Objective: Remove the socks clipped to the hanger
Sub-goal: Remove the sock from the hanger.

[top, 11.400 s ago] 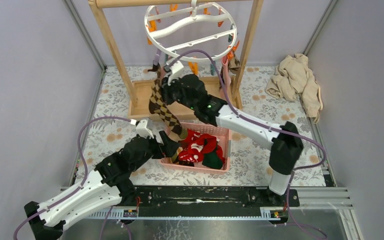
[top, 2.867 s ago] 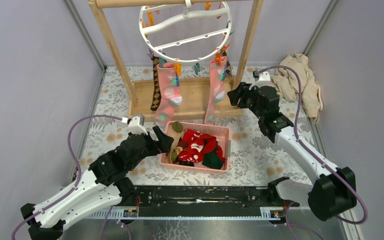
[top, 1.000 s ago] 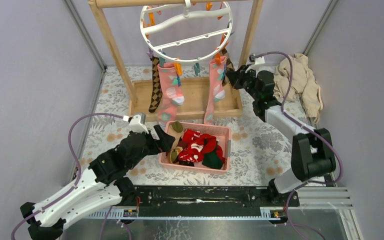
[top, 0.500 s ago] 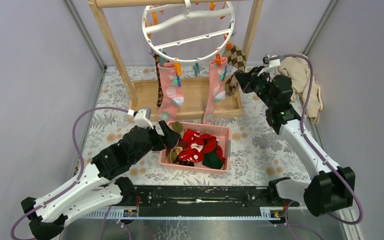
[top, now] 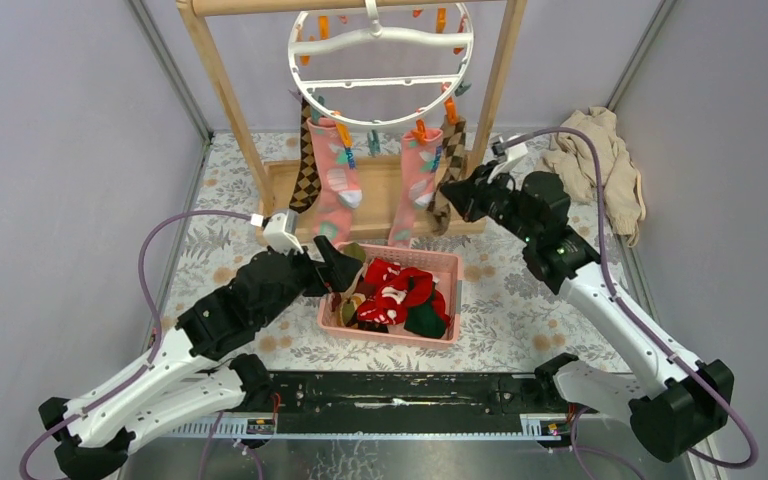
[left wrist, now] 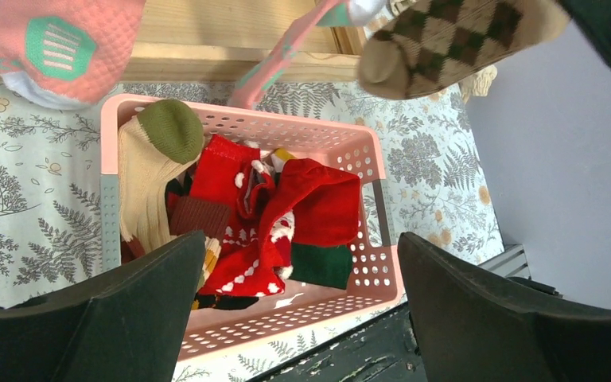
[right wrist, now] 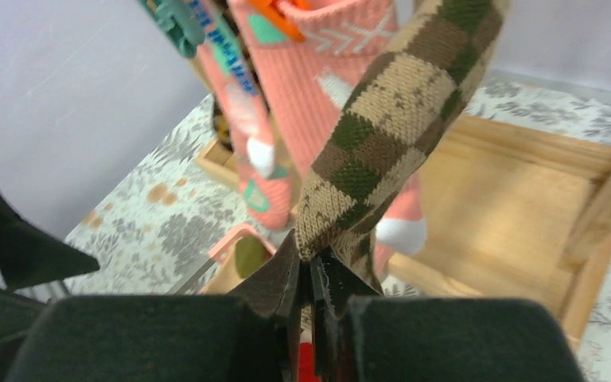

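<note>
The white ring hanger (top: pixel 380 62) hangs from the wooden rack's top bar. Clipped to it are two pink socks (top: pixel 334 185) (top: pixel 410 190) and a brown argyle sock (top: pixel 302 175) at the left. A second argyle sock (top: pixel 452 155) stretches from an orange clip down to my right gripper (top: pixel 448 198), which is shut on it above the toe end (right wrist: pixel 390 111); the pinched part sits at my right gripper (right wrist: pixel 312 267). My left gripper (top: pixel 345 265) stands open over the pink basket's (left wrist: pixel 247 118) left side, nothing between its fingers (left wrist: pixel 127 318).
The pink basket (top: pixel 450 262) holds red, green and beige socks (left wrist: pixel 286 207). The wooden rack frame (top: pixel 222 95) and its tray base (top: pixel 375 205) stand behind it. A beige cloth heap (top: pixel 595 160) lies at the back right. Grey walls close in both sides.
My right gripper has drawn the argyle sock down and left, toward the basket, and the ring hanger has swung and turned with it. The left arm has edged slightly upward.
</note>
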Robot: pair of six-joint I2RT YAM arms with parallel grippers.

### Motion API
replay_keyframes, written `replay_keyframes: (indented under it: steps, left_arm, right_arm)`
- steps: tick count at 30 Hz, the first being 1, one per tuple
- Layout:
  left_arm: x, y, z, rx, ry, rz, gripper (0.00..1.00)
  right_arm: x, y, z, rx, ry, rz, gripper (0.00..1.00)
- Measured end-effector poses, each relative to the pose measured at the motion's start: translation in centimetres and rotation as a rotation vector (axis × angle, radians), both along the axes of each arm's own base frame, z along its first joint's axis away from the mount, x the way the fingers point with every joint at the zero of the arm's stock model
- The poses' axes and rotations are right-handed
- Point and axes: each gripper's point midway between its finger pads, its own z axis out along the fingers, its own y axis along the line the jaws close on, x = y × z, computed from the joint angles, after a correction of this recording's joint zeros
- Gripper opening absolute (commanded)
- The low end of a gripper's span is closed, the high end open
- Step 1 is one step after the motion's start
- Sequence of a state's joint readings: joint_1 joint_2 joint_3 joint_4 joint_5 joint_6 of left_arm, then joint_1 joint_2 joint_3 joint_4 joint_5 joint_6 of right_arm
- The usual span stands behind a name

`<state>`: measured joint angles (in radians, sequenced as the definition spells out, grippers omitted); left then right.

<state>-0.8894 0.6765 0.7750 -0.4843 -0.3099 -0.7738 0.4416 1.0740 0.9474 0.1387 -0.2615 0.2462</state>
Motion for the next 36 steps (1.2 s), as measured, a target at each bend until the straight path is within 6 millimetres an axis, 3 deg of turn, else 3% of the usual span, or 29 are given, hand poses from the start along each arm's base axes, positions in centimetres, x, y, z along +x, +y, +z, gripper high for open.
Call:
replay_keyframes:
  steps: [10, 20, 23, 29, 36]
  left_arm:
    - [-0.6, 1.1, 1.6, -0.048, -0.044, 0.010, 0.99]
    - [-1.2, 3.0, 1.8, -0.034, -0.052, 0.053, 0.99]
    - [-1.3, 3.5, 2.0, -0.035, -0.058, 0.066, 0.99]
    - [-1.3, 4.0, 2.2, -0.037, -0.067, 0.080, 0.99]
    - [-0.9, 3.4, 1.7, -0.017, -0.052, 0.076, 0.99]
  right_arm:
    - [-3.6, 7.5, 1.0, -0.034, 0.003, 0.166, 0.02]
    - [-4.7, 18.4, 1.7, -0.088, -0.018, 0.328, 0.02]
    - [-5.2, 20.8, 1.9, -0.094, -0.024, 0.367, 0.02]
    - [-5.9, 21.5, 1.8, -0.103, -0.018, 0.387, 0.01]
    - [-7.4, 19.4, 1.5, -0.107, 0.004, 0.387, 0.01]
